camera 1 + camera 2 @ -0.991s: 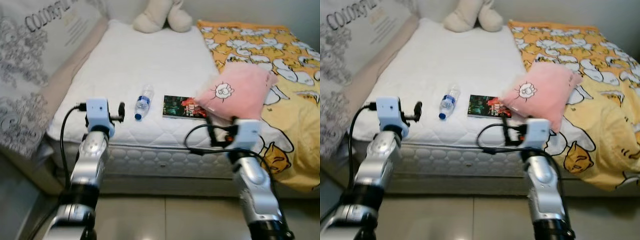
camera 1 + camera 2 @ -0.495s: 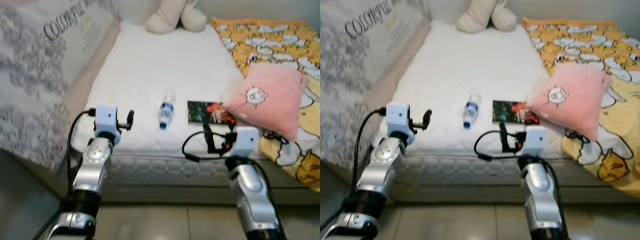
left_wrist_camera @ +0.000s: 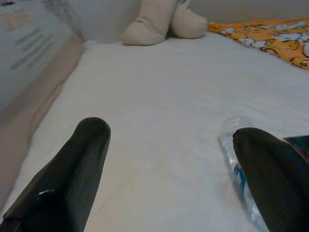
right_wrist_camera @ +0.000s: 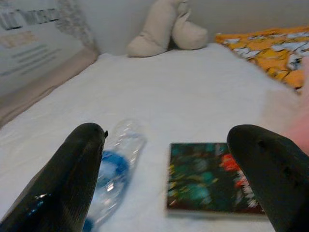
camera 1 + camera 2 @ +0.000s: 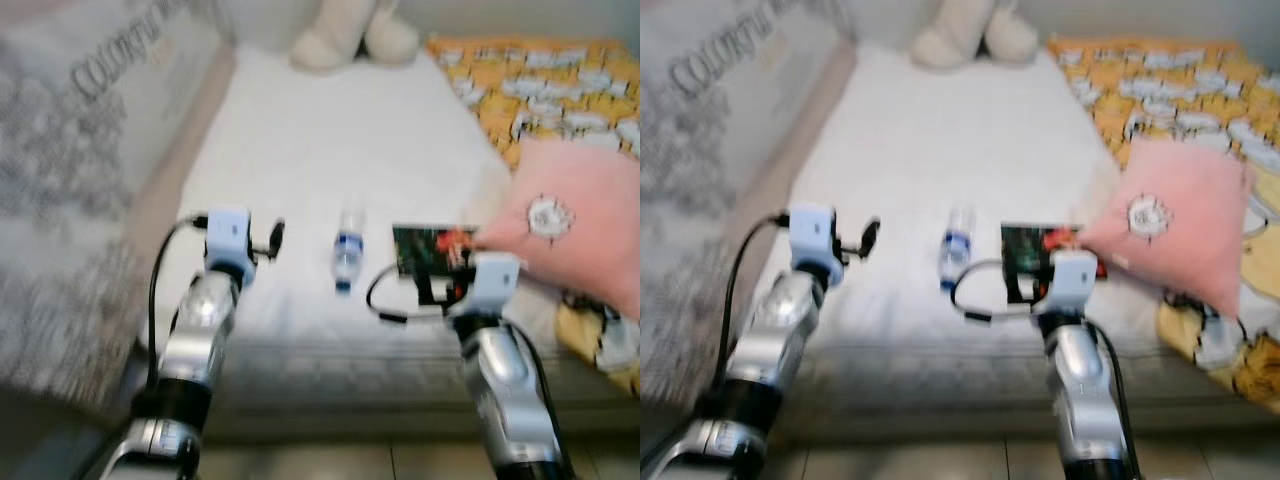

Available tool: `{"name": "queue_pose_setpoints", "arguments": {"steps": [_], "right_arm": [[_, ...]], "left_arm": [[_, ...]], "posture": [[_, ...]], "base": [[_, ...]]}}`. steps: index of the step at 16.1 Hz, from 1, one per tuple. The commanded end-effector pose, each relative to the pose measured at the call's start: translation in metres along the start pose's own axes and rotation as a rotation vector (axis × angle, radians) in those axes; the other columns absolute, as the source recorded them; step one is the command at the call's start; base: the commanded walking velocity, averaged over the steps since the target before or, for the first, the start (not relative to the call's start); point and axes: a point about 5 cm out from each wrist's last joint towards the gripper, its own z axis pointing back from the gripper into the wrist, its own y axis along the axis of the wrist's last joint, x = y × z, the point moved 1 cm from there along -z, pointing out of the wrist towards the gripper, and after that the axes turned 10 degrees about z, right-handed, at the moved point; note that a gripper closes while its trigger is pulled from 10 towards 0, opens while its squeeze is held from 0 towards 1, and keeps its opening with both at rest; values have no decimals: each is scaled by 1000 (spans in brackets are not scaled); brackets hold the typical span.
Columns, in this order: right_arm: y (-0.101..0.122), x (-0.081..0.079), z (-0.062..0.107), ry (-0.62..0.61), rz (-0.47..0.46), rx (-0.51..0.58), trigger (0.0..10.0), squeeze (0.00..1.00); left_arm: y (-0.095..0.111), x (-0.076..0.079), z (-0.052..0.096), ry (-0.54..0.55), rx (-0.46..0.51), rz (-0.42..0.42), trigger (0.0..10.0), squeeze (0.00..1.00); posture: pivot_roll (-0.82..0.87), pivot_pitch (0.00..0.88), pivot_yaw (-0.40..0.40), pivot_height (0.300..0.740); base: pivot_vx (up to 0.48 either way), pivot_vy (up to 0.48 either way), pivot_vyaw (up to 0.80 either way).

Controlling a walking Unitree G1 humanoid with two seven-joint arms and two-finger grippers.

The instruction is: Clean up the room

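The bottle lies on its side on the mattress, just beside the book, whose far corner sits under the pink pillow — nothing I can see is tidied yet. My left gripper and right gripper both hover near the bed edge, fingers spread wide, holding nothing — the whole pickup is left to do.

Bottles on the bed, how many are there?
1. The plastic bottle lies on its side on the white mattress, beside the book. Another might be hidden under the pink pillow.
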Motion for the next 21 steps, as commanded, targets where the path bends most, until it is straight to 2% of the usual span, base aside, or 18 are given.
{"name": "queue_pose_setpoints", "arguments": {"steps": [1, 4, 8, 9, 11, 12, 13, 15, 16, 18, 19, 21], "right_arm": [[1, 10, -1, -31, 10, 3, 10000, 0], [4, 3, -17, -3, -12, -3, 10000, 0], [-3, -12, -30, 37, -74, -43, 10000, 0], [-5, -15, -34, 39, -100, -59, 10000, 0], [-12, -14, -45, 5, -139, -102, 10000, 0], [-17, -14, -52, -17, -159, -135, 10000, 0], [-17, -13, -54, -19, -164, -139, 10000, 0], [-23, -8, -59, -58, -146, -182, 10000, 0], [-29, -4, -61, -91, -148, -221, 10000, 0], [-33, -3, -63, -128, -164, -260, 10000, 0], [-36, 1, -62, -187, -187, -287, 10000, 0], [-44, -8, -63, -177, -280, -359, 10000, 0]], "left_arm": [[2, 7, -2, -17, 10, 6, 10000, 0], [9, -1, 0, 26, 38, 15, 10000, 0], [13, -16, 7, 91, 45, -28, 10000, 0], [20, -21, 13, 102, 65, -49, 10000, 0], [33, -30, 26, 106, 102, -97, 10000, 0], [42, -35, 39, 99, 105, -135, 10000, 0], [48, -33, 49, 80, 101, -153, 10000, 0], [40, -22, 69, -63, -8, -202, 10000, 0], [31, -17, 88, -133, -86, -229, 10000, 0], [24, -12, 110, -159, -156, -205, 10000, 0], [21, -7, 120, -168, -186, -197, 10000, 0], [22, -2, 123, -174, -223, -192, 10000, 0]], "posture": [[-117, 0, 31, 740], [-69, 0, 19, 740], [15, 0, -6, 740], [73, 0, -18, 740], [148, 26, -13, 740], [191, 75, -3, 740], [220, 106, 6, 740], [283, 168, 24, 740], [303, 199, 39, 740], [308, 222, 46, 740], [302, 238, 52, 740], [312, 260, 58, 740]], "base": [[472, 0, 0], [432, 0, 0], [0, 0, 0], [0, 0, 0], [0, 0, 0], [0, 0, 0], [0, 0, 0], [0, 0, 0], [0, 0, 0], [0, 0, 0], [0, 0, 0], [0, 0, 0]]}}
